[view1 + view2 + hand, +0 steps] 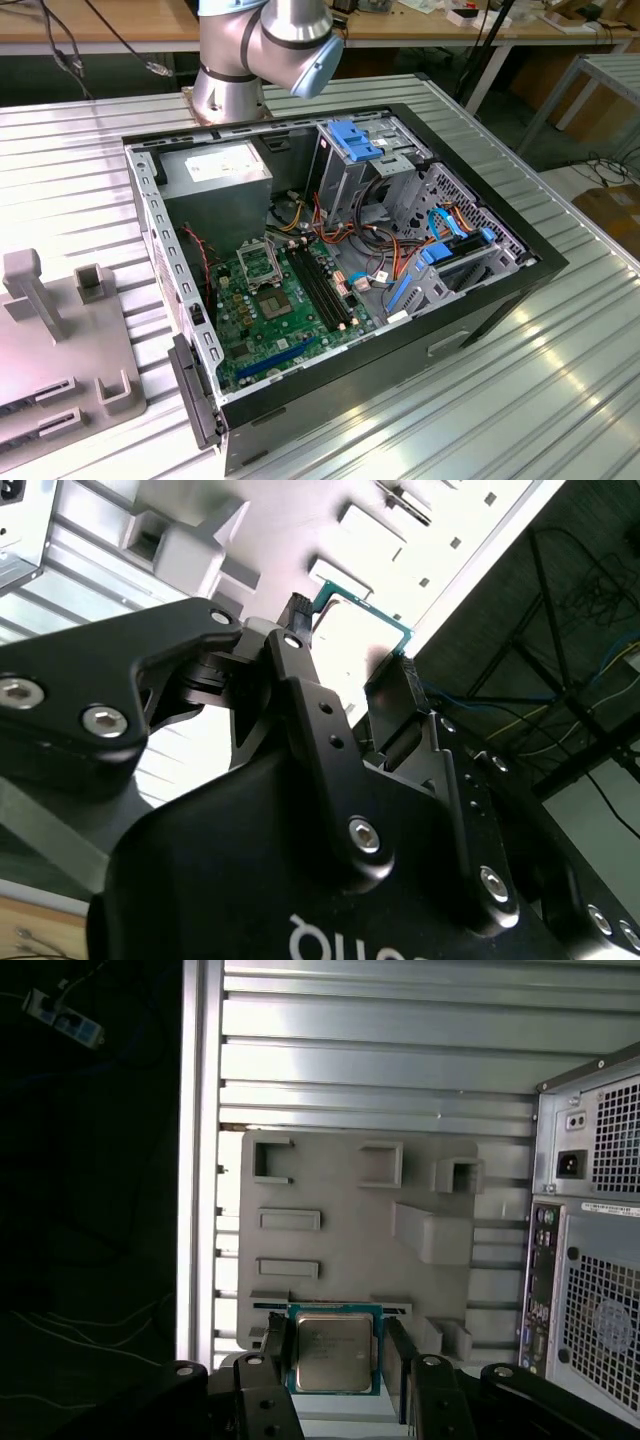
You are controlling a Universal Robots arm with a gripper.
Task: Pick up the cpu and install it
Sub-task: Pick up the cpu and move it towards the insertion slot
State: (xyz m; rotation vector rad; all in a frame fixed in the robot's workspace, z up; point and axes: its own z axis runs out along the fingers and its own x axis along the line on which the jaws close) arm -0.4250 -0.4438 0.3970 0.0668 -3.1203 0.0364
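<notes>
The cpu (333, 1345), a small square chip with a silvery top and a green rim, sits between my gripper's (337, 1360) two black fingers (277, 1345), which are shut on its opposite edges. It hangs well above the grey holder plate (340, 1210). In the second wrist view the cpu shows edge-on as a thin green line (372, 612) spanning the gap between the fingertips. In the exterior view the metal-framed socket (262, 262) lies on the green motherboard (285, 325) inside the open case, with nothing in its dark centre.
The open computer case (540, 265) lies on a ribbed metal table (560, 390), with a power supply (225, 165), drive cages and cables inside. The grey holder plate (60, 350) with upright posts is at the exterior view's left. The arm's base (230, 85) stands behind the case.
</notes>
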